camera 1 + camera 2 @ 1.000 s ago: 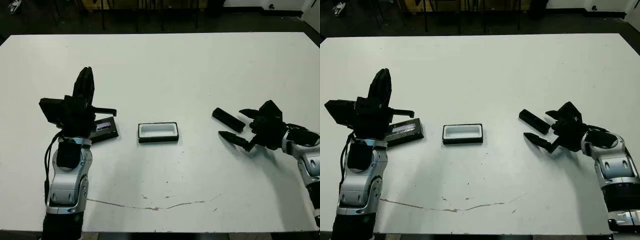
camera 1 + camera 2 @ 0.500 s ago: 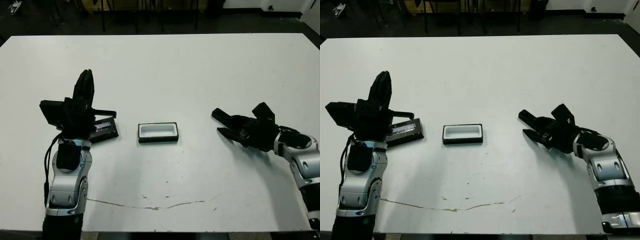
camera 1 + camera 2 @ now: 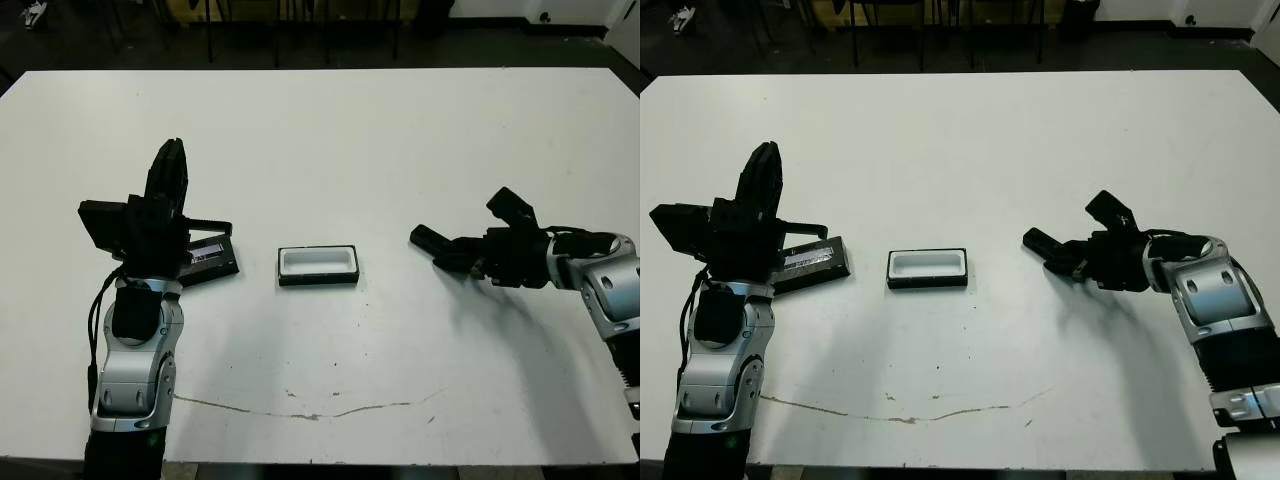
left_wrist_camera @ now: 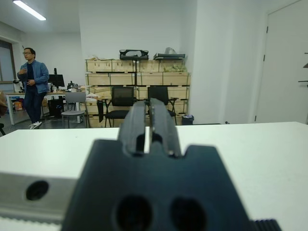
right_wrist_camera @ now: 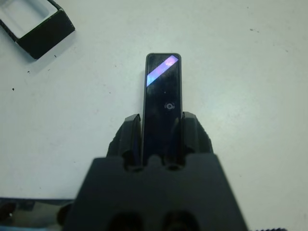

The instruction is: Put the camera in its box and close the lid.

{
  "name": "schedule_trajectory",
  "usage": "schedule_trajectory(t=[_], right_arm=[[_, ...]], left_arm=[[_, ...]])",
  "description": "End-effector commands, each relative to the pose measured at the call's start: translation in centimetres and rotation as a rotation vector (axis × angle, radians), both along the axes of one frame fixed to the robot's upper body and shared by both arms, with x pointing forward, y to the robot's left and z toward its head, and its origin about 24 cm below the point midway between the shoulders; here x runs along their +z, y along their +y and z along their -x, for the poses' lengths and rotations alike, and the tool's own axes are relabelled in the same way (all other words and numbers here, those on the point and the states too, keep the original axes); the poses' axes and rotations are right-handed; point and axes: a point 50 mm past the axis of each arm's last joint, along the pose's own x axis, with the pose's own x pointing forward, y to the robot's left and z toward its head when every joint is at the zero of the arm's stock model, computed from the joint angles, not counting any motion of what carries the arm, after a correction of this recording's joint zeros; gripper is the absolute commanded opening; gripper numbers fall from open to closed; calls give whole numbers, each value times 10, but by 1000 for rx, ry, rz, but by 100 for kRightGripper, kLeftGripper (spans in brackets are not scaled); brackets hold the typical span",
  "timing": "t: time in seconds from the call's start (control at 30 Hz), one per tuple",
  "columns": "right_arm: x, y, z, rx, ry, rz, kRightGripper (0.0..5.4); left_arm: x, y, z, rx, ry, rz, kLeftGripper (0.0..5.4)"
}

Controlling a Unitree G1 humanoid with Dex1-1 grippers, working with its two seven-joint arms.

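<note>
Item: slim glossy black bar-shaped camera [image 5: 162,108], a second ago lying free on the white worktop [image 3: 400,140] beside our spread right pincer [image 3: 462,256]; we are now clamping it between both fingers, so pickup looks done. Its long axis is running along the fingers, free end pointing towards the small white-lined black box [image 3: 318,266], well apart. Our left pincer [image 4: 148,122] is staying clenched, empty, raised by the flat black labelled lid [image 3: 210,256].
</note>
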Motion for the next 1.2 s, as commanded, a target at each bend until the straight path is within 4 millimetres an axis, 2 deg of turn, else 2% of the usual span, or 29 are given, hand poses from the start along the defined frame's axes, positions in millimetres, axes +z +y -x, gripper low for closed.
schedule_trajectory(t=[0.03,0.23,0.47,0.6,0.73,0.9,1.2], right_arm=[[-17,-4,10,-33,53,1,82],[17,5,-2,-58,-93,-122,82],[72,27,-23,65,-333,-234,82],[89,46,-33,192,-364,-214,82],[103,76,-38,365,-379,-86,82],[103,108,-38,516,-309,69,82],[89,142,-34,661,-209,243,82]], left_arm=[[-4,3,0,17,26,-12,0],[-4,3,1,11,24,-14,0],[-5,3,2,13,31,-13,0],[-5,3,3,16,29,-12,0],[-4,4,3,22,27,-11,0],[-3,7,3,34,24,-12,0],[-3,16,3,51,17,-6,0]])
